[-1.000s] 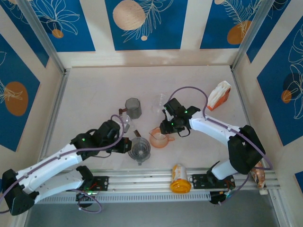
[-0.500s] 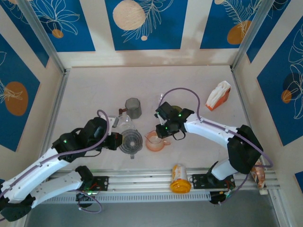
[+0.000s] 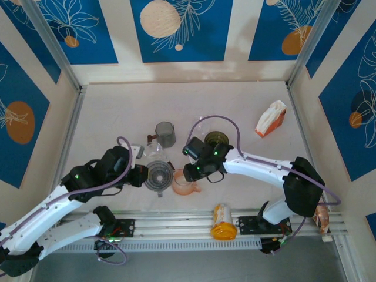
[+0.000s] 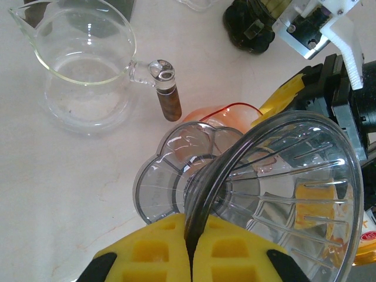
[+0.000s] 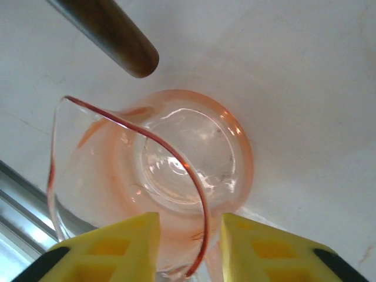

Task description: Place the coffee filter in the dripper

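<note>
Two robot arms meet at the middle of a pale desk (image 3: 117, 111) walled with blue floral panels. The left pincer (image 4: 191, 226) is clamped tight on the edge of a clear ribbed dripper (image 4: 294, 176), which is tilted a little with its wide mouth turned toward the wrist camera and its scalloped base pointing away. From above, the dripper sits just left of a pink glass jug (image 5: 188, 153) and just in front of a clear glass server (image 4: 82, 64). The server stands upright, and its wooden handle (image 4: 169, 104) points toward the jug.

The right pincer (image 5: 189, 232) straddles the jug's rim, its yellow pads (image 5: 117, 244) narrowly apart with the glass wall between them; whether they pinch the wall cannot be told.

Farther back stand a grey cup (image 3: 165, 134) and a dark green round object (image 3: 215, 139). An orange-and-white pack (image 3: 271, 118) rests well apart, near the right wall. An orange bottle (image 3: 221, 222) lies on the metal rail at the near edge. The coffee filter itself cannot be made out.
</note>
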